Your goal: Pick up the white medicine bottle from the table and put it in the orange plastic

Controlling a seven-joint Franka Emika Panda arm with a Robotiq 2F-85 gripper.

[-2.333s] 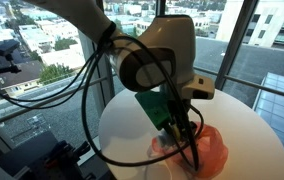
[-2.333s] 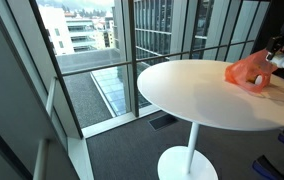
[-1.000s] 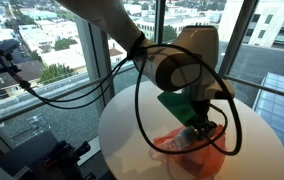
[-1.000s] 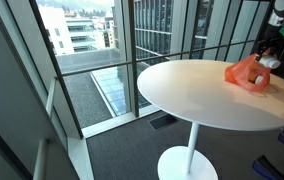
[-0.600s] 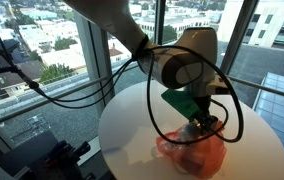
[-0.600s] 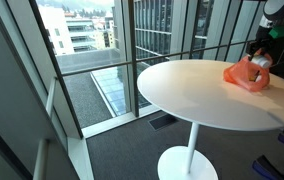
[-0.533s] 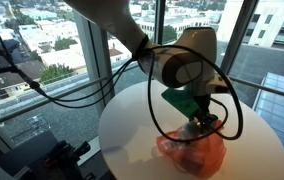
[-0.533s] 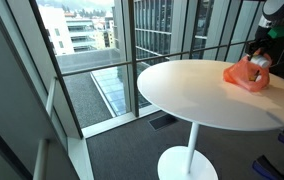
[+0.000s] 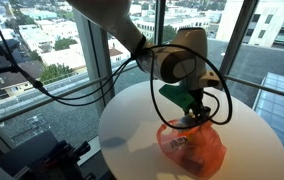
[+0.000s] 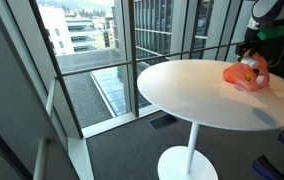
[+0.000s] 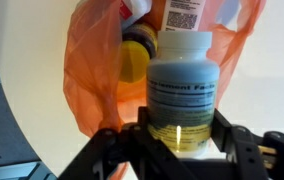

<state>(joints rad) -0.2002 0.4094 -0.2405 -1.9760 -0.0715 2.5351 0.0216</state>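
**Pincer.** The pincer is closed onto the white medicine bottle. One finger bears on each side of the labelled body. The grip sits low on the body, which leaves the white cap end free to lead into the bag.

**Task item.** The bottle is clamped in the pincer, directly over the orange bag and clear of the bench. The wrist view does not show whether the cap has crossed the bag's mouth.

**Bag.** The bag lies slumped on the bench with its mouth turned towards the bottle. Inside the bag, beyond the bottle's cap, lie a yellow-capped container and what appears to be a white labelled item.

**Assessment.**
- Pick-up is complete, and delivery into the bag is the step in hand.
- Release calls for the bottle to be lowered past the soft rim first.
- The film gives no firm edge. A drop from here could land on a fold and roll the bottle out onto the bench beside the bag.
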